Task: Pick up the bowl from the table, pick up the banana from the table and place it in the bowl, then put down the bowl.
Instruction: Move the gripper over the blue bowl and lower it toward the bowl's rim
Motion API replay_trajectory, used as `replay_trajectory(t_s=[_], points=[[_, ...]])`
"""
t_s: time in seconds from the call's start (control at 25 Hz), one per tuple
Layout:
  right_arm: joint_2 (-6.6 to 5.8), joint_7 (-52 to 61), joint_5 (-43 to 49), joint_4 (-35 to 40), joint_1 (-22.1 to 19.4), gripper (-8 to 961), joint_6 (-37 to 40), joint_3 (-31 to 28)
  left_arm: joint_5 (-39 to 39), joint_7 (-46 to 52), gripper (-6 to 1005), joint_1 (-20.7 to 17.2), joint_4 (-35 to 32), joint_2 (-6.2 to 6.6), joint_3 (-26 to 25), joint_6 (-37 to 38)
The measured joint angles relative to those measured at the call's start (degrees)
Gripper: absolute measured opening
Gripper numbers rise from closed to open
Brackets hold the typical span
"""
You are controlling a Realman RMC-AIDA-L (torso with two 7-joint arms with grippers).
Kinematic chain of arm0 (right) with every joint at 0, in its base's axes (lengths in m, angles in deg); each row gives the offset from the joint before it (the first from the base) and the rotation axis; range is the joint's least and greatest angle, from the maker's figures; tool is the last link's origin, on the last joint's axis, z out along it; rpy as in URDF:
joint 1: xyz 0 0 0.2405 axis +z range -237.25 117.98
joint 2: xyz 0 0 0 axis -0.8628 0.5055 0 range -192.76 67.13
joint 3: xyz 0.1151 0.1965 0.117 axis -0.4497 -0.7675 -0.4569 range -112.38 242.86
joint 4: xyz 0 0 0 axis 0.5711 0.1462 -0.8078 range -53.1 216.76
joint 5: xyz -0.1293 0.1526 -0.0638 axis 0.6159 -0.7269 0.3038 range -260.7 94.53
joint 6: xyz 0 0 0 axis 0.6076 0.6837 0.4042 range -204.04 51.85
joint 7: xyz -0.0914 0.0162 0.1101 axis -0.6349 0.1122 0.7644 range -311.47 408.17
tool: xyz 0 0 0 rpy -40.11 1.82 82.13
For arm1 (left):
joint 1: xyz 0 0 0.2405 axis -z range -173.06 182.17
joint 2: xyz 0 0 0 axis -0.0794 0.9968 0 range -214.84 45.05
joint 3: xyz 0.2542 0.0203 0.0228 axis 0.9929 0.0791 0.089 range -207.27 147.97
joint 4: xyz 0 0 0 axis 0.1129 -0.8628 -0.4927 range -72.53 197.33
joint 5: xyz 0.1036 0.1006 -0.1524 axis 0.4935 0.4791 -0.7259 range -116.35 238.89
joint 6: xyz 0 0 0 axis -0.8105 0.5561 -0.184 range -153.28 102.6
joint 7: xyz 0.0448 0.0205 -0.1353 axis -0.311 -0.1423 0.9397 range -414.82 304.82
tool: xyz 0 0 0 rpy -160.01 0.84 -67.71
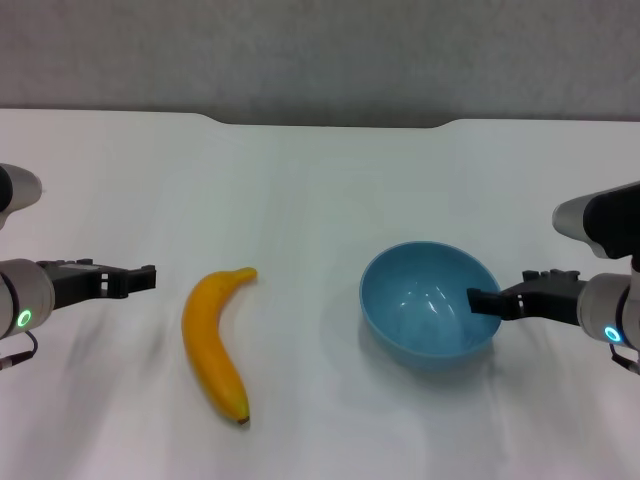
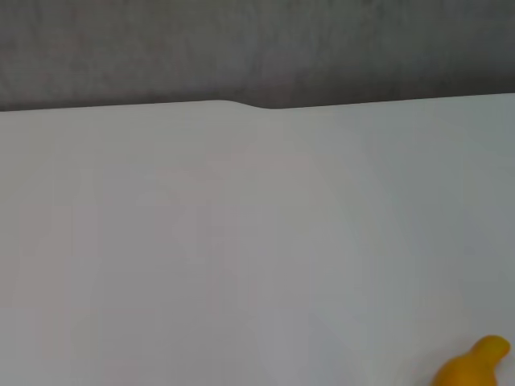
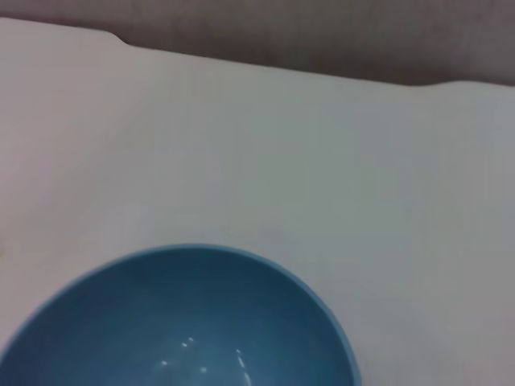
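The light blue bowl (image 1: pixel 428 305) stands on the white table (image 1: pixel 320 190), right of centre, with nothing in it. It also fills the near part of the right wrist view, where the bowl (image 3: pixel 177 322) shows its glossy inside. My right gripper (image 1: pixel 480 301) reaches in from the right, its dark tip over the bowl's right rim. The yellow banana (image 1: pixel 215 345) lies left of centre, dark tip toward me. One end of the banana (image 2: pixel 475 368) shows in the left wrist view. My left gripper (image 1: pixel 150 277) hovers a short way left of the banana, apart from it.
The table's far edge has a shallow notch (image 1: pixel 330 122) with a grey wall behind it. A bare white strip of table lies between banana and bowl.
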Motion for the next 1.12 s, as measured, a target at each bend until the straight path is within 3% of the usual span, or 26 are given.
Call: replay_trajectory(t_s=[0.6,1.12], points=[[-0.18,1.08,-2.31,7.2,5.91,905,-2.46,-3.82,0.07,0.03,900,-0.34,-0.45,0.0,0.09,-0.18],[-0.04,0.87,-5.7,11.51,8.9,904,-2.69,-3.47,-0.15,0.15,899,-0.25,-0.42,-0.14,0.08,-0.04]])
